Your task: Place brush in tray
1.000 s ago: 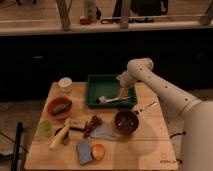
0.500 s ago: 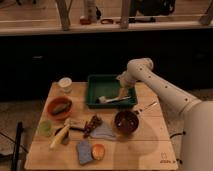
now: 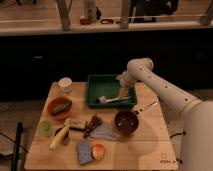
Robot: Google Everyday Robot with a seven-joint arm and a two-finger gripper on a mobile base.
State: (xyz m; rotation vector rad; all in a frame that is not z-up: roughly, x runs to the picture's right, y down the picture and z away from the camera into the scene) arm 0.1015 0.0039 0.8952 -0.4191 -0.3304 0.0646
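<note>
Camera view, inspection notes. End effector point(image 3: 123, 94) above the right half of the dark green shallow rectangular plastic tray point(image 3: 95, 80), positioned at the handle end of the slim cream long-handled brush point(image 3: 113, 99). Open or closed: cannot tell; contact with the handle likewise cannot be confirmed. Brush lying within the tray near its front wall, rounded pale head toward the left, handle running right and slightly up toward the end effector. White jointed arm point(image 3: 162, 92) reaching in from the right, elbow raised above the tray's back right corner.

Tray set at the rear centre of the light wooden worktop point(image 3: 147, 147). Just in front of the tray's right corner: round brown bowl point(image 3: 126, 123), with a thin dark-handled utensil point(image 3: 145, 107) to its right. Left of the tray: small white cup point(image 3: 65, 84), and below it a round orange bowl point(image 3: 59, 108) with dark contents. Further forward on the left: small green cup point(image 3: 45, 128) and a yellow-white banana-like item point(image 3: 60, 138). Near the front edge: blue-grey sponge-like block point(image 3: 83, 152) touching a small orange piece point(image 3: 98, 150).
</note>
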